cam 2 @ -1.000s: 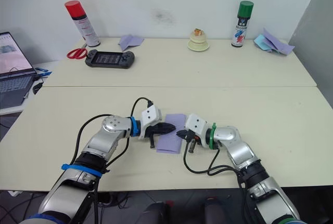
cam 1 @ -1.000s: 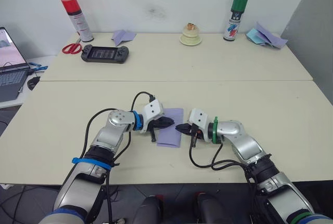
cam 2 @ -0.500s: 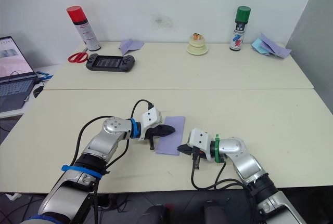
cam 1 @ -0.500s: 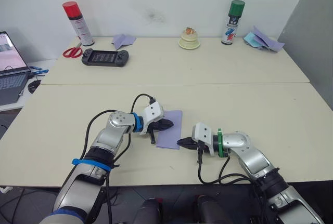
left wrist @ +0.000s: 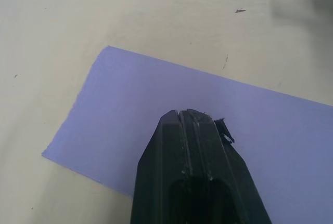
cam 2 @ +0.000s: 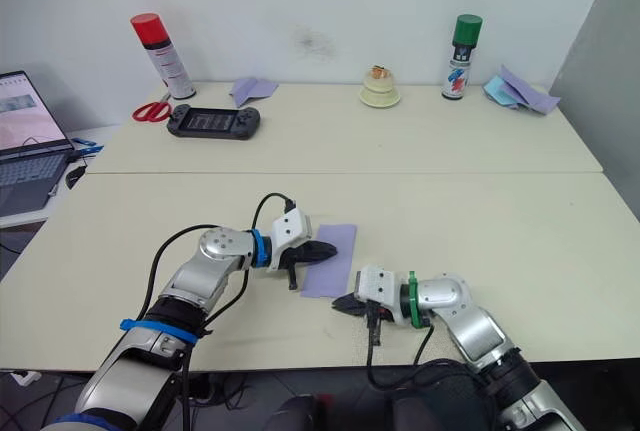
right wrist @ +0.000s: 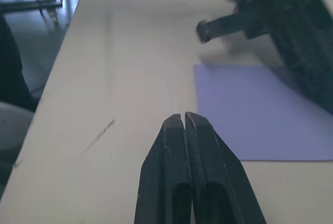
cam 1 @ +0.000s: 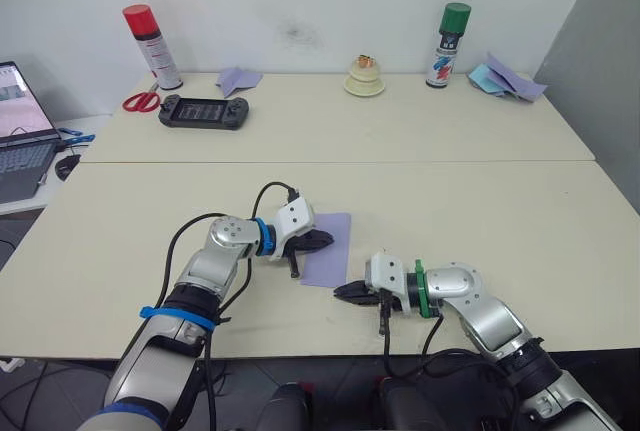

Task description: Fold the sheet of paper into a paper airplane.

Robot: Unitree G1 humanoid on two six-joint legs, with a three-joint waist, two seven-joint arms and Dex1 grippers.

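Two grippers are working at the near desk (cam 1: 520, 221), but just one is staying on the sheet (cam 1: 330, 248). The left gripper (cam 1: 322, 240) is pressing down on the sheet's left part, its fingers (left wrist: 190, 146) pressed together and pinching nothing, as the left wrist view is showing. The right gripper (cam 1: 343, 291), which a second ago was lying over the sheet's right edge, is now sitting just beside the sheet's near corner, on bare desk, with its fingers (right wrist: 184, 146) also pressed together and empty.

The sheet is lying flat as a narrow lavender rectangle, near the front of the desk between the two arms, and it is looking slightly turned from where it lay a second ago. No pointed nose or angled flaps are showing yet, so the airplane is probably early in its folding. The withdrawal is likely meaning one crease is being finished and the right gripper is repositioning for a corner fold.
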